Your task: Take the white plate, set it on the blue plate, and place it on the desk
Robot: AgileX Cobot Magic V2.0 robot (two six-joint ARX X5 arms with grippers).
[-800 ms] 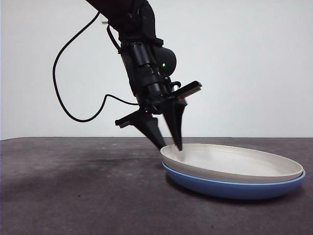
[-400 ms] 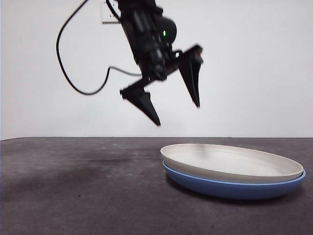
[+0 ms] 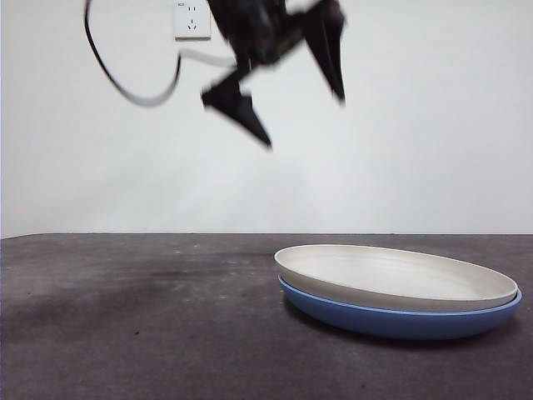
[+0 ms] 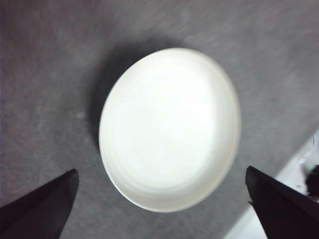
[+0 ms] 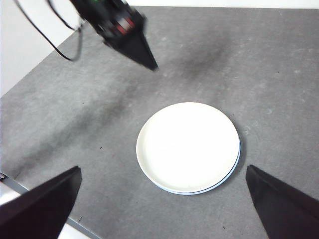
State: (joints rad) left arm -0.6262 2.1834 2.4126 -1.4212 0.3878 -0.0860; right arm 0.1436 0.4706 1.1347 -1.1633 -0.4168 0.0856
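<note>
The desk point(image 3: 125, 317) is a broad dark grey, mottled surface that carries the 2 plates. The blue plate point(image 3: 400, 321) rests on the desk, right of centre in the front view, and only its rim and outer wall show. The white plate point(image 3: 391, 279) sits nested inside it and covers nearly all of it; in the right wrist view a thin blue crescent point(image 5: 219, 186) peeks out along 1 edge of the white plate point(image 5: 188, 147). In the left wrist view the white plate point(image 4: 169, 129) lies directly below the camera with the desk point(image 4: 50, 74) around it.

The left gripper point(image 3: 304, 121) hangs high above the desk, up and to the left of the plates, well apart from them and blurred. Its fingers point(image 3: 329, 50) are spread wide and hold nothing. The right gripper point(image 5: 164, 209) looks down on the plates from high up, its fingers point(image 5: 45, 204) also spread wide and empty. A white wall socket point(image 3: 191, 18) sits on the wall behind.
</note>
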